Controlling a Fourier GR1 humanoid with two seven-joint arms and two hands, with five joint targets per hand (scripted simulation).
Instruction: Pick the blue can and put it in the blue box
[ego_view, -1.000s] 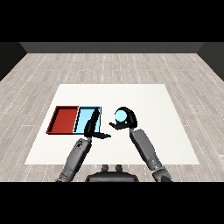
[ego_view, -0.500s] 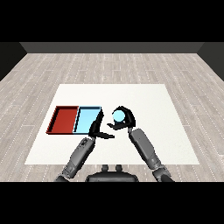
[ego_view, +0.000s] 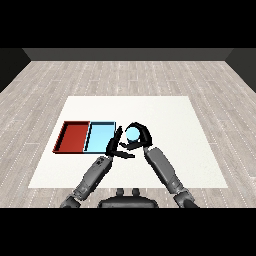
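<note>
In the head view my right hand is curled round the light blue can, whose round top shows between the fingers and thumb. It holds the can just right of the light blue tray, near that tray's right edge. The red tray lies beside the blue tray on its left. My left hand is open, fingers straight, over the blue tray's right rim and close to the can's left side.
Both trays lie on the white table, left of its middle. Grey wooden floor surrounds the table. Both forearms come in from the lower edge and nearly meet at the hands.
My right hand has carried the can a little to the left, near the table's middle, still short of the blue tray's right edge. The left hand has stayed near that rim.
</note>
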